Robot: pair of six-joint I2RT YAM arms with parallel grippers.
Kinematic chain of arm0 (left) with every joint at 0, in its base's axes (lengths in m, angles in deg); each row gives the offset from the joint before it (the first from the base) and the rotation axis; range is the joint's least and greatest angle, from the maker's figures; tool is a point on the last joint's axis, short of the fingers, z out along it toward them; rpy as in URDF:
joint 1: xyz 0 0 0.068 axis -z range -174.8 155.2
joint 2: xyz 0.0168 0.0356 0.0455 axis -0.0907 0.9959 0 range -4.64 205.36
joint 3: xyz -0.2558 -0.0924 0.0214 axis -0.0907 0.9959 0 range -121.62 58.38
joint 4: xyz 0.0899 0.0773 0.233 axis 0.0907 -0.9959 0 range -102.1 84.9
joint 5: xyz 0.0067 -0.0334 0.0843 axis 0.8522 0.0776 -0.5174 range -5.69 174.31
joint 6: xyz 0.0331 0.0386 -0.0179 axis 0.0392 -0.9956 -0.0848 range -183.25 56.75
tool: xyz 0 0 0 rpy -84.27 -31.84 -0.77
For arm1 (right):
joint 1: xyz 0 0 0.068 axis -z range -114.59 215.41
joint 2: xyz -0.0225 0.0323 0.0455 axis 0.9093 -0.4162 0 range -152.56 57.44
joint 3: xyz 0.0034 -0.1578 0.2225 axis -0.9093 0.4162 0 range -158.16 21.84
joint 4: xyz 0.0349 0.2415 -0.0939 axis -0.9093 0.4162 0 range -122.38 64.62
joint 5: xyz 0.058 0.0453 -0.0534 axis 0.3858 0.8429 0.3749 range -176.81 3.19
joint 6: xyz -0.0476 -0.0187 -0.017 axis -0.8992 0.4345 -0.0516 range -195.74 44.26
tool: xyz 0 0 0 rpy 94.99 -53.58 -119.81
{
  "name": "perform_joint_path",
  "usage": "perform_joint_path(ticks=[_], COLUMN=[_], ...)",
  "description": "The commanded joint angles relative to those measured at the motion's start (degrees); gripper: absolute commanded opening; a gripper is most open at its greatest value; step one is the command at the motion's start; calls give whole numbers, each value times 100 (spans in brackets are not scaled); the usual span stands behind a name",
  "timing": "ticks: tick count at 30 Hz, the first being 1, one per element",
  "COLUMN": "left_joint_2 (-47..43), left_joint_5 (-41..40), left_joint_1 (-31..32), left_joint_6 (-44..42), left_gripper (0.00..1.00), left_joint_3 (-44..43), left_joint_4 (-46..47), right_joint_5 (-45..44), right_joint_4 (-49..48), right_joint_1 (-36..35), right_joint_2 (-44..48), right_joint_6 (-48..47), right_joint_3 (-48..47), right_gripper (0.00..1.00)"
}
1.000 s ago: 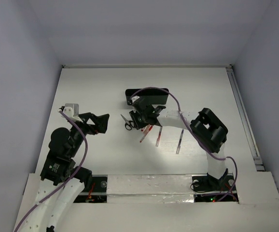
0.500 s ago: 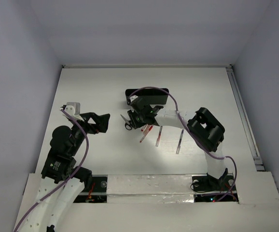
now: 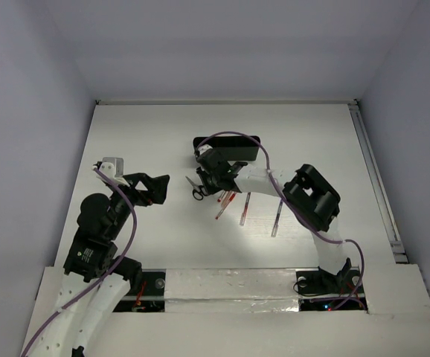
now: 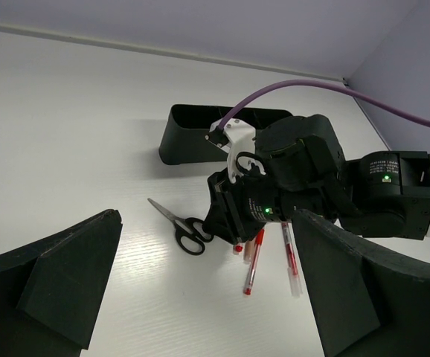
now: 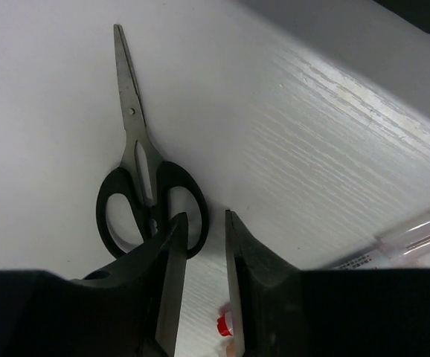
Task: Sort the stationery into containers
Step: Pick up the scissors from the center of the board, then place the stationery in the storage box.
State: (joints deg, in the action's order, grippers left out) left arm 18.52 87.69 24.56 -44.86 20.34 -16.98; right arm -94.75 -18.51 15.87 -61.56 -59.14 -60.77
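The black-handled scissors (image 3: pixel 197 190) lie shut on the table, left of the pens. My right gripper (image 3: pixel 207 184) is low over their handles. In the right wrist view its jaws (image 5: pixel 204 216) stand a narrow gap apart, with the rim of the right handle loop of the scissors (image 5: pixel 144 195) between the fingertips. Red-and-clear pens (image 3: pixel 225 204) (image 3: pixel 245 209) (image 3: pixel 276 218) lie to the right. A small beige piece (image 4: pixel 248 251), perhaps the eraser, shows partly under the right gripper. The black tray (image 3: pixel 233 146) stands just behind. My left gripper (image 3: pixel 158 188) is open and empty, left of the scissors.
A purple cable (image 3: pixel 263 158) arcs over the right arm and tray. The tray (image 4: pixel 193 135), scissors (image 4: pixel 179 226) and two pens (image 4: pixel 253 260) (image 4: pixel 291 256) show in the left wrist view. White walls bound the table on the left, back and right.
My right gripper has shifted slightly left and back over the scissors' handles. The left arm shifted a little at first and then held still.
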Motion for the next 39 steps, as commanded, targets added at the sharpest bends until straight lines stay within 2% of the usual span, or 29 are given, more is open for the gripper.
perform_joint_path(ticks=[1, 9, 16, 21, 27, 35, 39], left_joint_2=[110, 260, 286, 303, 523, 997, 1208], left_joint_5=[-39, -188, -136, 66, 339, 638, 691], left_joint_1=[-37, -37, -37, -37, -37, -37, -37], left_joint_6=[85, 173, 174, 156, 314, 1051, 1368], left_gripper=[99, 99, 99, 99, 97, 99, 92], left_joint_3=[-28, -45, -45, -28, -19, 297, 551], left_joint_4=[168, 124, 142, 212, 265, 809, 1318], right_joint_5=[-216, -480, -304, -199, 284, 751, 970], right_joint_4=[151, 143, -367, -797, -965, -1193, -1193], right_joint_1=[-91, -197, -197, -197, -197, -197, -197], right_joint_2=[-150, -18, 491, 1237, 1713, 2267, 2381], right_joint_6=[-113, -210, -96, -95, -87, 36, 36], right_joint_3=[-177, -142, 95, 307, 473, 702, 781], right_gripper=[27, 1, 0, 0, 0, 0, 0])
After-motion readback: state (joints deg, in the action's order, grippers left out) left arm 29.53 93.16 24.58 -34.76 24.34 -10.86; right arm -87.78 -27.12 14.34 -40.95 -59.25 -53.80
